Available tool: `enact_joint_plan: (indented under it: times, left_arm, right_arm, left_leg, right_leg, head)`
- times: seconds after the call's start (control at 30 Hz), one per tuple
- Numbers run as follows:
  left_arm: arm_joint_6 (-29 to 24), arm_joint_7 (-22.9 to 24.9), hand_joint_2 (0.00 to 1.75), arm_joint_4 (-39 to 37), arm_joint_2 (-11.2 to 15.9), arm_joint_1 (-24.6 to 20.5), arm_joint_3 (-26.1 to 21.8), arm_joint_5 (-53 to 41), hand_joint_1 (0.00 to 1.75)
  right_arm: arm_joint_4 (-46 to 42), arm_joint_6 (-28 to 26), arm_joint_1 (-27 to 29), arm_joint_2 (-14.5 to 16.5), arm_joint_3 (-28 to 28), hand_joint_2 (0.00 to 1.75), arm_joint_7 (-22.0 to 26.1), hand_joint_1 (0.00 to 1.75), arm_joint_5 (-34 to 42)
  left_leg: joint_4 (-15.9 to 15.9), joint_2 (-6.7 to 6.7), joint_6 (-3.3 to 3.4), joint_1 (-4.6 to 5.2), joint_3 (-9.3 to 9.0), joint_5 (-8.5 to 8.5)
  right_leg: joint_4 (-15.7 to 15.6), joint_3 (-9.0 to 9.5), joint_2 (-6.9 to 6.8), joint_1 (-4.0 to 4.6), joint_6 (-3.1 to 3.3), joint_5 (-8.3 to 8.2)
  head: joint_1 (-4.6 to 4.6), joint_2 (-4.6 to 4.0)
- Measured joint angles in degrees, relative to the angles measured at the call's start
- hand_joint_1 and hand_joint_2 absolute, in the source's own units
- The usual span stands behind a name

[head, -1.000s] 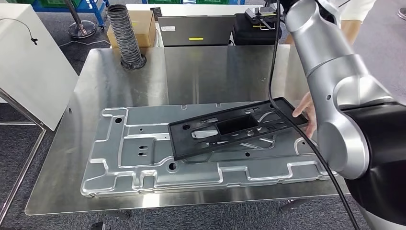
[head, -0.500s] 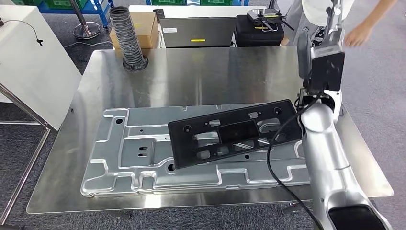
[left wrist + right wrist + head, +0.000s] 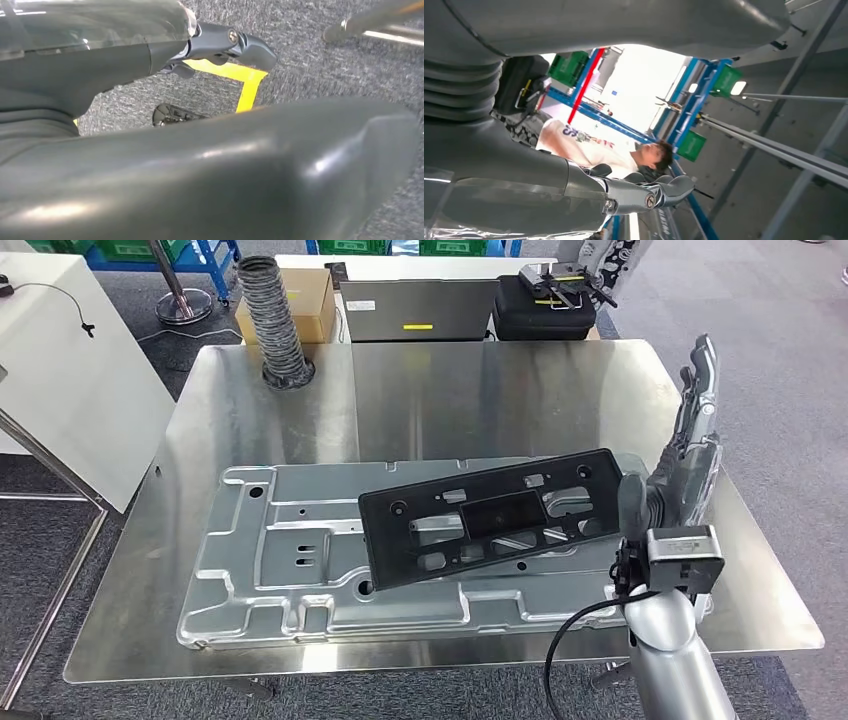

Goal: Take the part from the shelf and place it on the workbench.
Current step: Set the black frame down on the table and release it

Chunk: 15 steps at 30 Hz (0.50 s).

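Black part (image 3: 495, 517) lay tilted on the metal panel (image 3: 300, 560) on the table (image 3: 450, 390), right hand (image 3: 690, 455) raised beside it w/ fingers straight, holding nothing; left hand (image 3: 150, 150) grip unclear; best withdraw w/o nudging part.

Black part (image 3: 492, 514) lying tilted across a grey stamped metal panel (image 3: 300, 560) on the steel workbench (image 3: 450, 390). At 3 o'clock of the part, the right hand (image 3: 690, 455) rises upright, fingers extended, holding nothing, clear of the part's end. Ribbed hose (image 3: 272, 315) stands at 11 o'clock; cardboard box (image 3: 310, 295) and black case (image 3: 540, 305) lie beyond the bench at 12.
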<state>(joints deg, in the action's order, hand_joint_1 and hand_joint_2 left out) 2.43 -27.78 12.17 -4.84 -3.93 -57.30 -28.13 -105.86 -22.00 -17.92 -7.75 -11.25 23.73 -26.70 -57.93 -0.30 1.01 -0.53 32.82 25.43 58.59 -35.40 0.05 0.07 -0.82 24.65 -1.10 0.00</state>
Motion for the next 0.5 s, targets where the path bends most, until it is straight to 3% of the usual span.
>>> enact_joint_plan:
  times: [0.07, 0.13, 0.17, 0.2, 0.23, 0.33, 0.37, 0.4, 0.47, 0.5]
  left_arm:
    - [-0.01, -0.1, 0.0, 0.0, -0.01, -0.05, -0.1, 0.01, 0.0]
    - [-0.02, -0.22, 0.0, 0.0, 0.01, -0.06, -0.25, 0.03, 0.0]
    - [-0.02, -0.26, 0.0, 0.0, 0.01, -0.04, -0.33, 0.07, 0.0]
    - [-0.02, -0.3, 0.0, 0.0, 0.01, -0.01, -0.42, 0.11, 0.0]
    - [-0.02, -0.32, 0.0, 0.0, 0.01, 0.02, -0.51, 0.17, 0.0]
    - [-0.02, -0.43, 0.0, 0.0, 0.01, 0.04, -0.88, 0.33, 0.0]
    - [-0.02, -0.46, 0.0, 0.0, 0.01, 0.05, -1.05, 0.38, 0.0]
    - [-0.02, -0.48, 0.0, 0.0, 0.01, 0.06, -1.21, 0.41, 0.0]
    - [-0.07, -0.49, 0.0, 0.0, 0.02, 0.22, -1.52, 0.45, 0.0]
    - [-0.13, -0.5, 0.0, 0.0, 0.04, 0.32, -1.67, 0.46, 0.0]
  right_arm:
    - [-1.73, -0.32, 1.41, -0.31, 0.27, 0.0, 0.32, 0.0, -0.36]
    - [-3.12, -0.87, 2.95, -0.56, 0.66, 0.0, 0.68, 0.0, -0.61]
    - [-3.68, -1.25, 3.86, -0.64, 0.94, 0.0, 0.88, 0.0, -0.65]
    - [-4.1, -1.62, 4.72, -0.71, 1.28, 0.0, 1.08, 0.0, -0.6]
    - [-4.45, -2.05, 5.49, -0.75, 1.69, 0.0, 1.3, 0.0, -0.51]
    - [-5.3, -3.6, 7.36, -0.9, 3.17, 0.0, 1.95, 0.0, -0.01]
    - [-5.51, -4.16, 8.1, -0.95, 3.69, 0.0, 2.13, 0.0, 0.17]
    - [-5.64, -4.81, 8.91, -0.97, 4.26, 0.0, 2.38, 0.0, 0.32]
    - [-5.71, -6.15, 10.8, -0.86, 5.35, 0.0, 2.89, 0.0, 0.5]
    - [-5.71, -6.83, 11.75, -0.68, 5.89, 0.0, 3.23, 0.0, 0.64]
  left_leg:
    - [0.3, 0.19, 0.69, -0.16, 0.65, -0.78]
    - [0.29, 0.28, 0.89, -0.11, 1.66, -1.51]
    - [0.26, 0.31, 0.86, -0.1, 2.2, -1.91]
    - [0.2, 0.32, 0.8, -0.1, 2.75, -2.3]
    - [0.14, 0.32, 0.68, -0.1, 3.3, -2.69]
    - [0.01, 0.24, 0.03, -0.06, 4.51, -3.91]
    - [0.08, 0.21, -0.29, -0.06, 4.57, -4.31]
    - [0.21, 0.18, -0.66, -0.09, 4.55, -4.73]
    - [0.56, 0.13, -1.41, -0.2, 4.53, -5.52]
    - [0.3, 0.12, -1.7, -0.21, 4.82, -4.99]
  right_leg:
    - [4.47, -1.61, 0.0, -0.31, -0.68, 4.06]
    - [12.14, -3.97, -0.01, -0.62, -1.23, 8.98]
    - [14.91, -4.48, -0.02, -0.75, -1.4, 10.23]
    - [15.56, -3.95, -0.02, -0.86, -1.49, 10.22]
    - [13.9, -2.26, -0.02, -0.94, -1.48, 9.21]
    - [1.63, 6.32, -0.02, -0.78, -0.94, 6.09]
    - [-1.02, 8.0, 0.0, -0.6, -0.66, 5.78]
    - [-2.21, 8.63, 0.03, -0.36, -0.37, 5.76]
    - [-2.52, 8.15, 0.0, -0.29, 0.41, 4.75]
    - [-2.78, 7.75, -0.1, -0.36, 0.88, 4.16]
  head:
    - [-0.22, 0.0]
    - [-0.38, 0.0]
    - [-0.38, 0.0]
    - [-0.39, 0.0]
    - [-0.39, 0.0]
    - [-0.29, 0.0]
    - [-0.24, 0.0]
    - [-0.26, 0.0]
    - [-0.4, 0.0]
    - [-0.44, 0.0]
